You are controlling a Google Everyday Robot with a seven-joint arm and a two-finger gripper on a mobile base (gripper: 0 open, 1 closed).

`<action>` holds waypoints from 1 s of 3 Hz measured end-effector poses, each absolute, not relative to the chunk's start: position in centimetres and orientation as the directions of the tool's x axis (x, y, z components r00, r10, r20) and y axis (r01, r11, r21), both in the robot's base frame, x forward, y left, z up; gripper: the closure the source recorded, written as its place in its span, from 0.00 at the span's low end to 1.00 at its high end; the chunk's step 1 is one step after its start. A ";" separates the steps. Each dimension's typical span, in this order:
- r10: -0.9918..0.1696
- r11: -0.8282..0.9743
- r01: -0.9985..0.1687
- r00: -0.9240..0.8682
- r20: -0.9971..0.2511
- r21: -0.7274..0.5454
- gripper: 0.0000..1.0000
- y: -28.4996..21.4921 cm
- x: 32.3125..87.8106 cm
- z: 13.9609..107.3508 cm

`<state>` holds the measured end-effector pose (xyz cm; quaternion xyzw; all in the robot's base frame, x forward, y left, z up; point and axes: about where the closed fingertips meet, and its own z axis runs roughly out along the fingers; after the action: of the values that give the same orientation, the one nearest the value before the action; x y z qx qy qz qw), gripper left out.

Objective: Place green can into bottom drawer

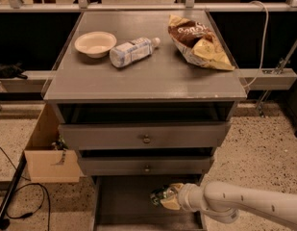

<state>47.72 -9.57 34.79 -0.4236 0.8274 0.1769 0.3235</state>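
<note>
Over the open, deep grey bottom drawer, the jaws of the white arm are clamped on the small green aluminium can. Bare drawer floor lies beneath them; best lower the can until it touches, then release gently.

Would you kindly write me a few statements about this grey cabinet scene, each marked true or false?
1. The lowest grey drawer is pulled open. True.
2. The gripper holds the small green drink can above the cabinet top. False: it holds the can low, at the open lowest drawer.
3. The pale plastic bottle stands upright. False: it lies on its side on the grey cabinet top.
4. The cream round bowl sits on the cabinet top beside the bottle. True.
5. The crumpled snack bag lies inside a drawer. False: it lies on the cabinet top.
</note>
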 end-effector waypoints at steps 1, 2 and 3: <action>-0.613 0.579 -0.814 -0.467 -0.637 0.038 1.00 -9.3 49.2 31.1; -0.628 0.581 -0.812 -0.495 -0.600 0.061 1.00 -9.2 50.5 27.9; -0.630 0.591 -0.802 -0.524 -0.573 0.085 1.00 -9.3 51.2 25.4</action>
<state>51.18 -9.31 25.42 -0.4184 0.8559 0.1723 0.2506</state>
